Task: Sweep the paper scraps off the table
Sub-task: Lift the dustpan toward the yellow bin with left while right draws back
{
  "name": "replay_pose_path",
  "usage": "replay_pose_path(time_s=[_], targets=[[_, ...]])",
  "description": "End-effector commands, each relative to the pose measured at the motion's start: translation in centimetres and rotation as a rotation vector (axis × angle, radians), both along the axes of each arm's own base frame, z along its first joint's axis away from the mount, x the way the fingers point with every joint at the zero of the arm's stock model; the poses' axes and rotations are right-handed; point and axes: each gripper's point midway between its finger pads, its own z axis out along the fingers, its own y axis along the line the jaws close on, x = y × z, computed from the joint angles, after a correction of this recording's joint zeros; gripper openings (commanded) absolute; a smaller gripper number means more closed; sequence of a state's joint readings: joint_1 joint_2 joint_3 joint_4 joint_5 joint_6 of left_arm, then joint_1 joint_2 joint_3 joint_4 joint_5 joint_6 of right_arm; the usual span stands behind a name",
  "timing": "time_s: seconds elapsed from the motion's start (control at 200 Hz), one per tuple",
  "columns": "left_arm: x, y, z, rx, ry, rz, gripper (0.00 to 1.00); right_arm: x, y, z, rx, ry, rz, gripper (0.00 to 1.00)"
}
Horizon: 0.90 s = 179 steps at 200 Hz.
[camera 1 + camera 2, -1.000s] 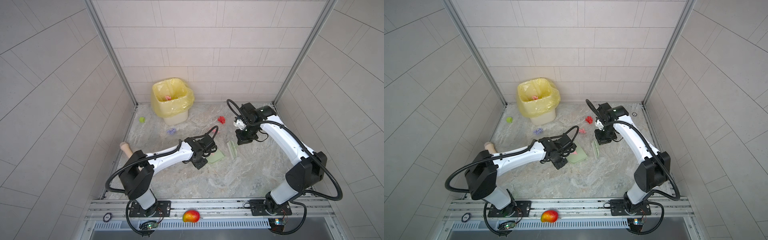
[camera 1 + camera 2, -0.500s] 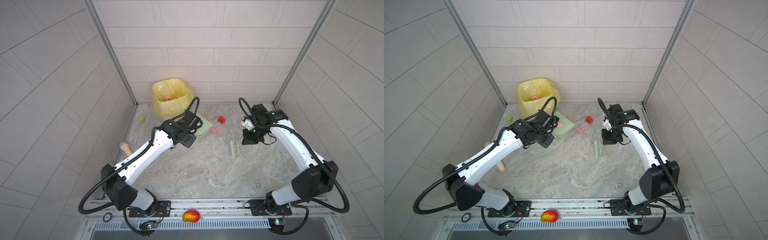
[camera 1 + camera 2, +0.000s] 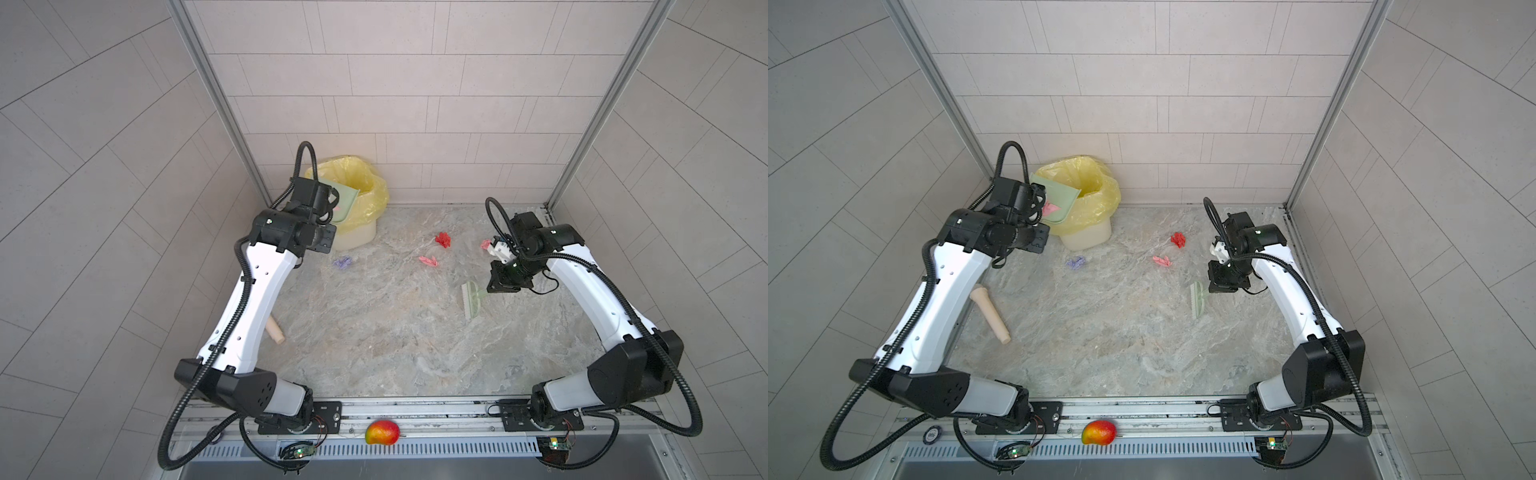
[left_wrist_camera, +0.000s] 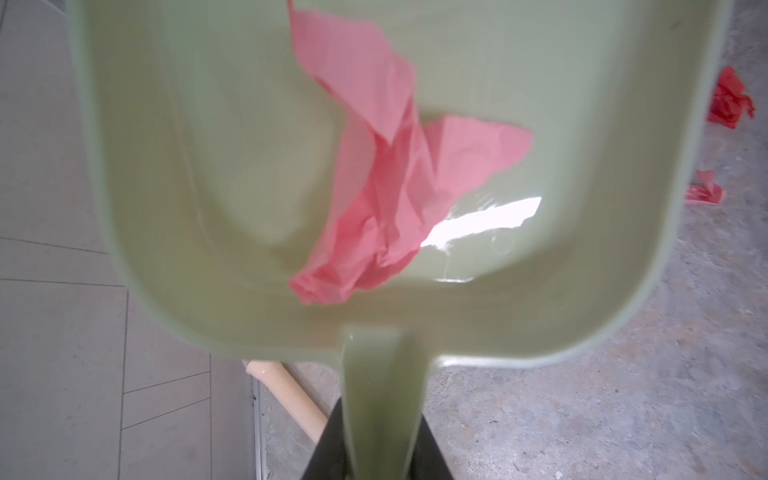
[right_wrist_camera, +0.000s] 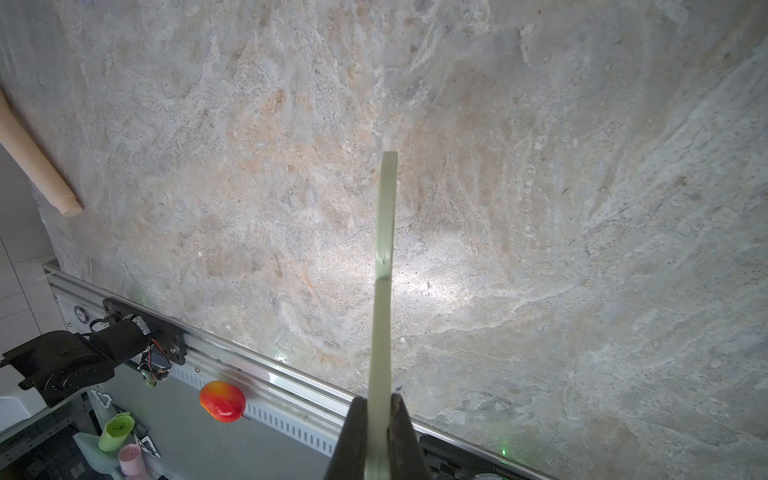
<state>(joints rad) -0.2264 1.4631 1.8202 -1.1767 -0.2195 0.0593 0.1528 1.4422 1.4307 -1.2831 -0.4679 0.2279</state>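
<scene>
Left claw point(image 4: 376, 451) grips a green dustpan point(image 4: 208, 166) by its handle over the yellow-lined bin point(image 3: 368, 195), a pink paper scrap point(image 4: 386, 187) inside. Right claw point(image 5: 378, 432) pinches a green brush point(image 3: 471, 300) over the counter point(image 3: 374, 332), where a red scrap point(image 3: 443, 240), pink scrap point(image 3: 429, 261) and purple scrap point(image 3: 343, 262) lie.

White arms point(image 3: 257, 299), blk joints point(image 3: 623, 374), ribbed cables point(image 3: 305, 144)

Veined table point(image 3: 374, 332), paper scraps point(image 3: 443, 240) (red, pink, lavender), bin point(image 3: 359, 237), wooden roller point(image 3: 990, 309).
</scene>
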Motion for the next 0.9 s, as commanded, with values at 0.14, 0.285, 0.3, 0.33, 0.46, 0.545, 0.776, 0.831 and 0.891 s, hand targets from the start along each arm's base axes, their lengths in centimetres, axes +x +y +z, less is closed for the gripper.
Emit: replay_pose_path(time_s=[0.14, 0.285, 0.3, 0.33, 0.46, 0.545, 0.776, 0.831, 0.891], targets=[[2.8, 4.7, 0.8, 0.056, 0.006, 0.101, 0.0, -0.9, -0.8, 0.9, 0.018, -0.021, 0.002, 0.0], [4.8, 7.2, 1.2, 0.093, 0.006, 0.148, 0.0, -1.2, -1.2, 0.8, 0.023, -0.014, -0.006, 0.0], [5.0, 7.4, 1.1, 0.102, 0.012, 0.151, 0.0, -1.3, -1.3, 0.8, 0.023, -0.012, -0.01, 0.0], [5.5, 7.7, 1.0, 0.123, 0.021, 0.151, 0.0, -1.3, -1.3, 0.8, 0.022, -0.011, -0.009, 0.0], [7.6, 8.3, 0.5, 0.193, 0.054, 0.146, 0.0, -1.5, -1.3, 0.7, 0.03, -0.005, -0.017, 0.0], [8.8, 8.5, 0.7, 0.242, 0.049, 0.144, 0.0, -1.5, -1.3, 0.7, 0.035, -0.002, -0.024, 0.0], [11.3, 8.4, 1.5, 0.561, 0.071, 0.104, 0.0, -1.6, -1.3, 0.8, 0.038, 0.007, -0.038, 0.0], [11.8, 8.3, 1.4, 0.609, 0.078, 0.1, 0.0, -1.6, -1.3, 0.9, 0.04, 0.007, -0.041, 0.0], [12.2, 8.1, 1.4, 0.672, 0.092, 0.089, 0.0, -1.6, -1.3, 0.9, 0.039, 0.009, -0.042, 0.0]])
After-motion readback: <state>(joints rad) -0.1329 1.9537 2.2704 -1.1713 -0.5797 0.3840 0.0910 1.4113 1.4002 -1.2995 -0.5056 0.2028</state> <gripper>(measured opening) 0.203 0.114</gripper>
